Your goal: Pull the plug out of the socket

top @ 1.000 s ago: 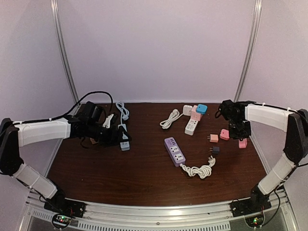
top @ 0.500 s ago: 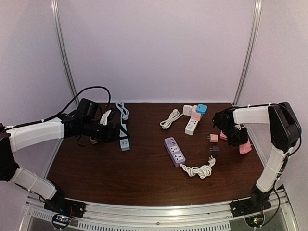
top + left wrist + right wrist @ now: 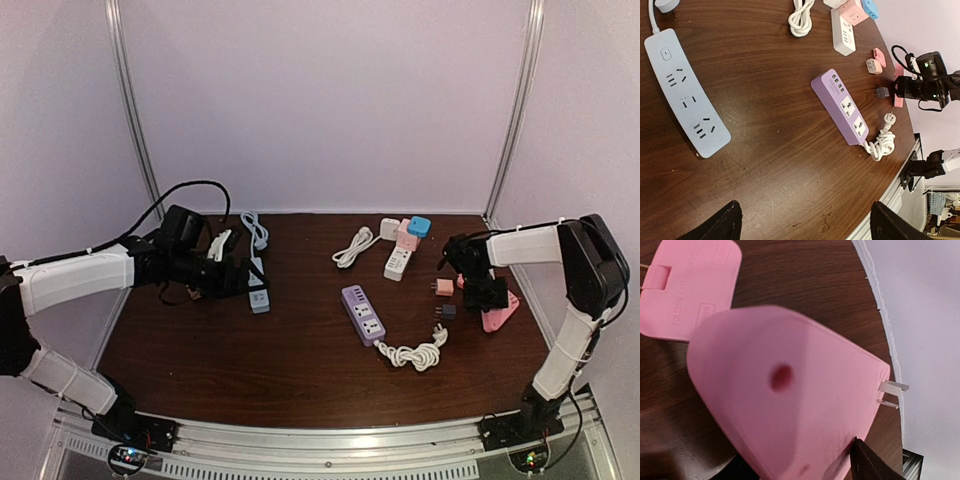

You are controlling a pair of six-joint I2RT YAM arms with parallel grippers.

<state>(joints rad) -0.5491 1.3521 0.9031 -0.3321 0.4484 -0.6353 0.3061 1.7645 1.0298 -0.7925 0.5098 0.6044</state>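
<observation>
By the right edge, the right gripper (image 3: 491, 299) releases a pink plug (image 3: 501, 314); the white socket strip (image 3: 397, 264) lies leftward, well apart.

embossed lettering runs along the flat pink adapter (image 3: 687, 287), up and left of the pink plug (image 3: 790, 405). the first word reads "folding"; the words after it are too blurred to read.

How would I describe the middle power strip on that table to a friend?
On the brown table, dead centre, a power strip lies at a slant, its white cord bundled at the near end. It alone is purple; the left strip is pale blue, the far one white.
</observation>
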